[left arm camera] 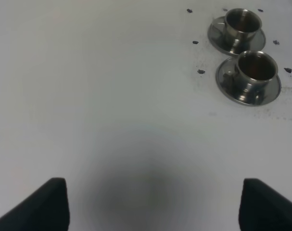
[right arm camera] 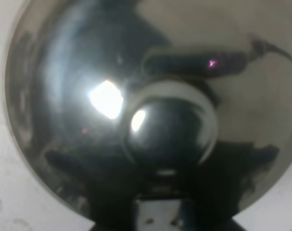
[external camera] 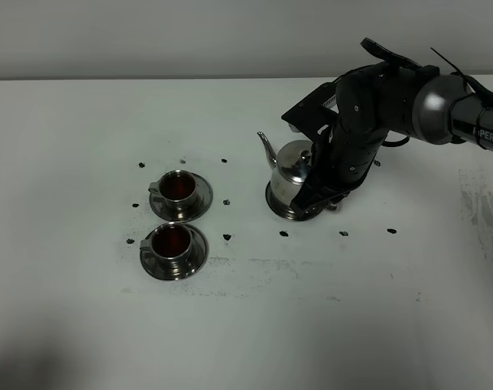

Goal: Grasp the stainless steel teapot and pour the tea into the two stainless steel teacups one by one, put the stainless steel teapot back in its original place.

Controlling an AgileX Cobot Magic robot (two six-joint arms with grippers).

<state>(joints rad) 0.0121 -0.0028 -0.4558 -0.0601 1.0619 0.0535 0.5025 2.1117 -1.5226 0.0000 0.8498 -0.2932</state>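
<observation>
The stainless steel teapot (external camera: 291, 165) stands upright on or just above its round steel tray (external camera: 280, 209), spout pointing left. My right gripper (external camera: 321, 185) is down at the pot's handle side and looks shut on the handle. The right wrist view is filled by the pot's domed lid (right arm camera: 88, 96) and knob (right arm camera: 170, 125). The two steel teacups (external camera: 179, 187) (external camera: 172, 241) sit on saucers at the left, each holding dark reddish tea (external camera: 172, 239). They also show in the left wrist view (left arm camera: 243, 21) (left arm camera: 256, 67). My left gripper (left arm camera: 153, 207) is open and empty over bare table, far from the cups.
Small black marks (external camera: 227, 237) dot the white table around the cups and the tray. The right arm's dark body (external camera: 392, 106) reaches in from the right edge, above the pot. A scuffed patch (external camera: 482, 211) lies at the table's right side.
</observation>
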